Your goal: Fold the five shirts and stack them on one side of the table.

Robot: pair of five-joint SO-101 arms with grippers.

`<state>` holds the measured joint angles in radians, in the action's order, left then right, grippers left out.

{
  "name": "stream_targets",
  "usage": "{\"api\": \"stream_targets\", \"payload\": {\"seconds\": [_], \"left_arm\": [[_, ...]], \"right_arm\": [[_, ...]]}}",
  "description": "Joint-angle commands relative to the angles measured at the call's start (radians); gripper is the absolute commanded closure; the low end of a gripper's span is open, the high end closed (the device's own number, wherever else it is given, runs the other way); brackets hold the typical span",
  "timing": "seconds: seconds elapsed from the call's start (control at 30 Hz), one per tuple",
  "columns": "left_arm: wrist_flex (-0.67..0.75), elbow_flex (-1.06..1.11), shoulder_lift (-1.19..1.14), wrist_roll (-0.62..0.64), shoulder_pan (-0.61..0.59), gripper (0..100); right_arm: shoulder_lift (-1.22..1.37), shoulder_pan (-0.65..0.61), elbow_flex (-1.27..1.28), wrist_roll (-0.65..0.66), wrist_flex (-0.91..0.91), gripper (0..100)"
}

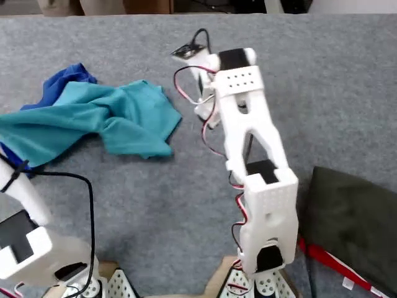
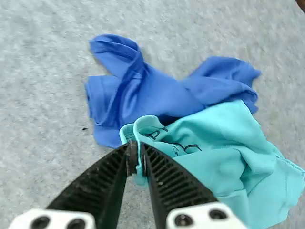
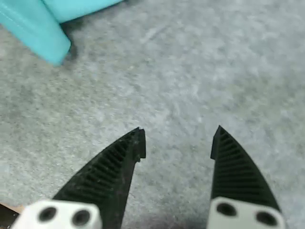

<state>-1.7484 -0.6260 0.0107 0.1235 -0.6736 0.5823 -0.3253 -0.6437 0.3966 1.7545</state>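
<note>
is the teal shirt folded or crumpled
Crumpled, not folded: the teal shirt lies bunched and twisted, partly over the blue shirt, with one edge pinched in the left gripper.

Grey felt-covered table, evenly lit.

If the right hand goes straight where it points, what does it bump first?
Probably the grey felt table cover; the open right hand aims at it, with the teal cotton shirt off to one side.

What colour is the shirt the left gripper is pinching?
Turquoise. Best in the left wrist view, where the left gripper pinches the shirt.
</note>
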Motion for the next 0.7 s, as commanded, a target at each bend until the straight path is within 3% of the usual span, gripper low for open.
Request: {"api": "stream_targets", "payload": {"seconds": [0.0,0.23,0.67], "left_arm": [[-0.009,-0.046,0.005,-0.011,-0.034,98],[-0.009,-0.048,0.004,-0.051,-0.043,98],[-0.009,-0.046,0.004,-0.063,-0.046,98]], "right_arm": [[0.008,-0.088,-0.048,-0.008,0.006,76.8],[0.087,-0.275,-0.016,-0.005,0.009,76.8],[0.064,-0.455,0.225,0.054,-0.083,76.8]]}}
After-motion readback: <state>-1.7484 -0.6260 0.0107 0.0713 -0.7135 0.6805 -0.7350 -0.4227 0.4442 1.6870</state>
